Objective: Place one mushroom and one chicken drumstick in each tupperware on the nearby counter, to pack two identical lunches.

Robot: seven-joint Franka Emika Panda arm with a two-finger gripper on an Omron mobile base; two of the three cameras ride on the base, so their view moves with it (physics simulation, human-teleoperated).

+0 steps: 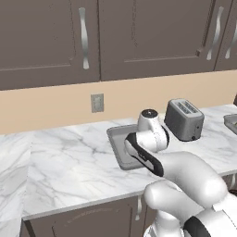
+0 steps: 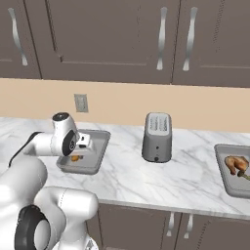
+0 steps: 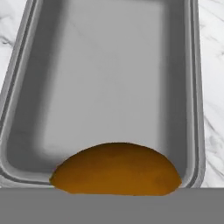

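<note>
Mushroom sits clamped in my gripper (image 2: 76, 155), hanging just over the near end of the grey tupperware (image 3: 109, 78) beneath me. Beyond my gripper's right stands the toaster (image 2: 157, 136), then a second tupperware (image 2: 227, 183) holding a chicken drumstick (image 2: 235, 164).

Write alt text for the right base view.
The robot's hand holds an orange mushroom over a grey tray on the white marble counter. A toaster stands to the right; farther right, a second tray holds a drumstick.

Glossy white arm (image 1: 185, 180); dark joints
</note>
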